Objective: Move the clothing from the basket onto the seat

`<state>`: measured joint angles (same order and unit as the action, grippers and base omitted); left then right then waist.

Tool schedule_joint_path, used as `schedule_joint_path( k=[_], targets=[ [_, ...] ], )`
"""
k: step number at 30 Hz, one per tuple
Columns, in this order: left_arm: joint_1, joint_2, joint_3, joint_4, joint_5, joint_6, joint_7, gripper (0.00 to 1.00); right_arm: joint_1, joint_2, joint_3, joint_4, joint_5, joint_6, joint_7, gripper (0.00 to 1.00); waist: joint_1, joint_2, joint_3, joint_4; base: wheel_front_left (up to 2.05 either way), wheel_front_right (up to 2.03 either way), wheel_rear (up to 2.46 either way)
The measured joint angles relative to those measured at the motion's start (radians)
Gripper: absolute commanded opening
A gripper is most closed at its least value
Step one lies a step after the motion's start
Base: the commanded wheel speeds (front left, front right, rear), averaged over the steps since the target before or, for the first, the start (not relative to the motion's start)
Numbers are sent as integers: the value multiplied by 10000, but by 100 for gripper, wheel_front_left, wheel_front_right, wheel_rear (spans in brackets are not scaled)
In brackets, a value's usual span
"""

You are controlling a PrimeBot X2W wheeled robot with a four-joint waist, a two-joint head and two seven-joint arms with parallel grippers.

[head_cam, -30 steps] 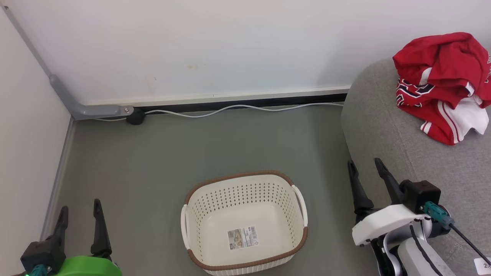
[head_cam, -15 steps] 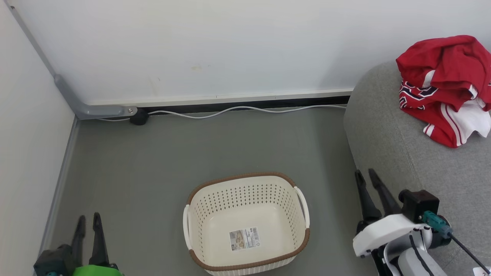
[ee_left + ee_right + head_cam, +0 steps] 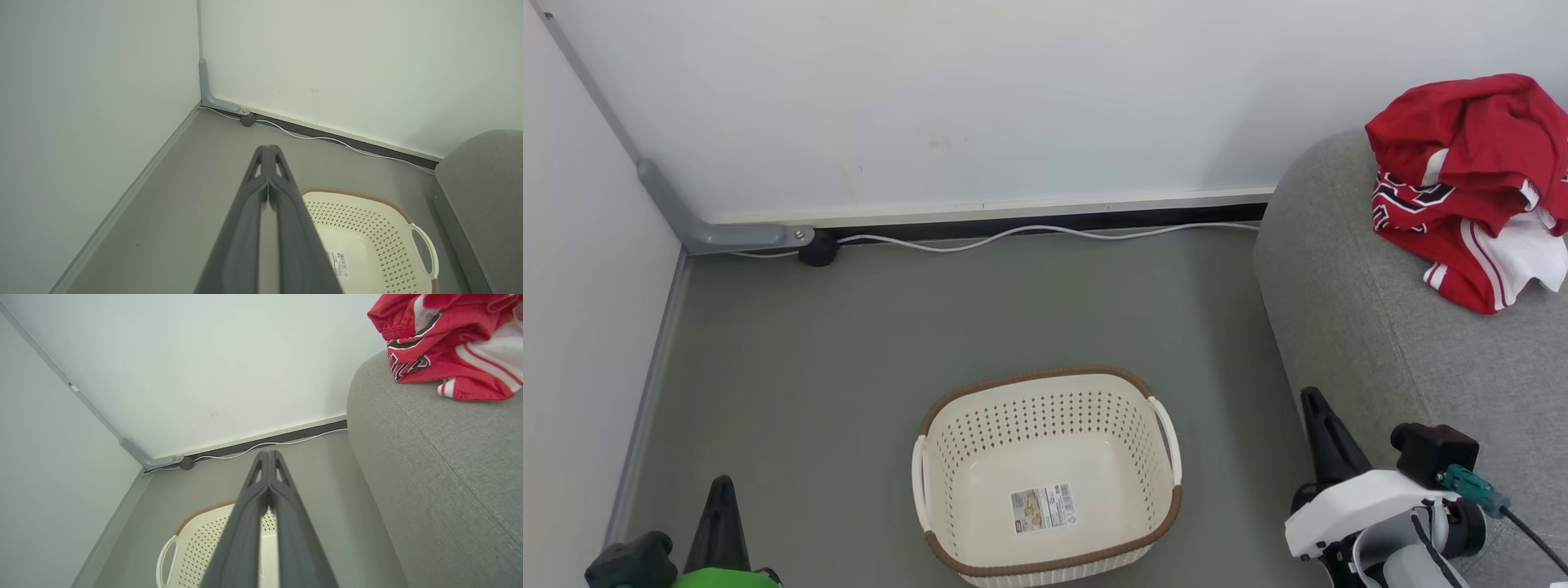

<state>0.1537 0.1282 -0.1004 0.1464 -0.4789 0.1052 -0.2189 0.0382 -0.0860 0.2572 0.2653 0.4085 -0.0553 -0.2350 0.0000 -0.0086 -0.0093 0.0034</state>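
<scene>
**Head view.** The basket stands upright on the grey floor. Its bare bottom carries a label sticker, and its 2 white handles sit on its left and right sides.

The sofa stands to the right of the basket, apart from it, with a strip of floor between them. The clothing is a crumpled red heap with white stripes and dark lettering. It lies on the sofa, well to the right of the basket and beyond it, toward the wall.

The left gripper hangs low to the left of the basket, well apart from it, its 2 dark fingers pressed together on themselves. The right gripper hangs to the right of the basket, against the sofa's near edge, its 2 fingers likewise together.

**Wrist views.** Each pair of fingers meets tip to tip, with the basket below them.

**Background.** Beyond the basket a white cable runs along the foot of the wall. It reaches a grey conduit in the corner, beyond and to the left of the basket.
</scene>
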Motion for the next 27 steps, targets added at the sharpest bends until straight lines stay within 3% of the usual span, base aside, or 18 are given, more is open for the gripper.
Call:
schedule_joint_path(
  k=[27],
  targets=[
    [-390,-261,504,345,-3409,-709,1051,0,-100,111,-1099,-50,3881,485,974,0,0,0,41,-7,0,0,0]
  ],
)
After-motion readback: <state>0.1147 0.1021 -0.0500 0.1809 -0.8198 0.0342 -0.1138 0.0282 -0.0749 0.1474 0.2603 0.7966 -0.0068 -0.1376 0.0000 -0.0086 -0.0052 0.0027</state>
